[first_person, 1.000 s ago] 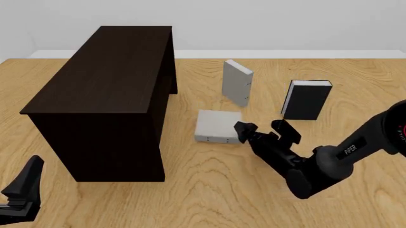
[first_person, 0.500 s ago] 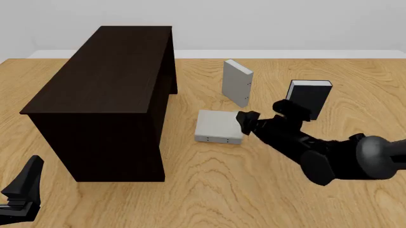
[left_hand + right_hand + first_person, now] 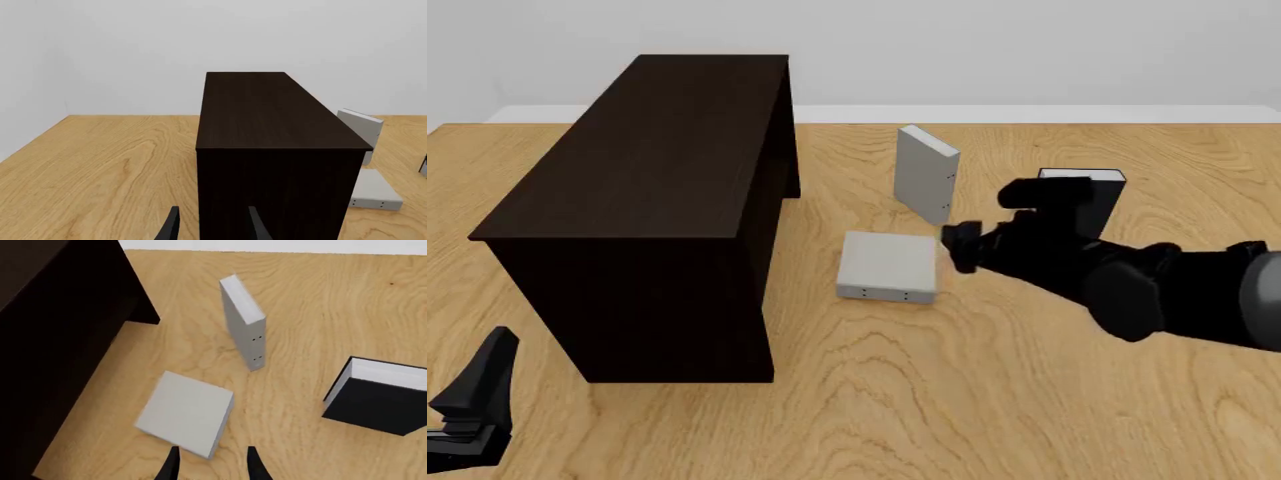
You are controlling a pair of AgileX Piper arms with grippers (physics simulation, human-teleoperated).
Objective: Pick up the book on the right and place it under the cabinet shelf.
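Note:
The book (image 3: 888, 266) lies flat on the table, light grey, its dotted spine toward me, just right of the dark brown cabinet shelf (image 3: 641, 170). It also shows in the right wrist view (image 3: 183, 412) and the left wrist view (image 3: 373, 192). My right gripper (image 3: 981, 222) is open and empty, raised above the table to the right of the book and apart from it. Its fingers (image 3: 172, 466) frame the book's near corner. My left gripper (image 3: 487, 380) is open and empty at the front left, facing the cabinet (image 3: 273, 115).
A second grey book (image 3: 926, 175) stands upright behind the flat one and also shows in the right wrist view (image 3: 241, 325). A black-covered book (image 3: 1090, 205) stands at the right, partly hidden by my right gripper. The cabinet's open recess faces right (image 3: 143, 310).
My right gripper has risen and swung right and back, away from the flat grey book's edge. The books, the cabinet and the left arm have not moved.

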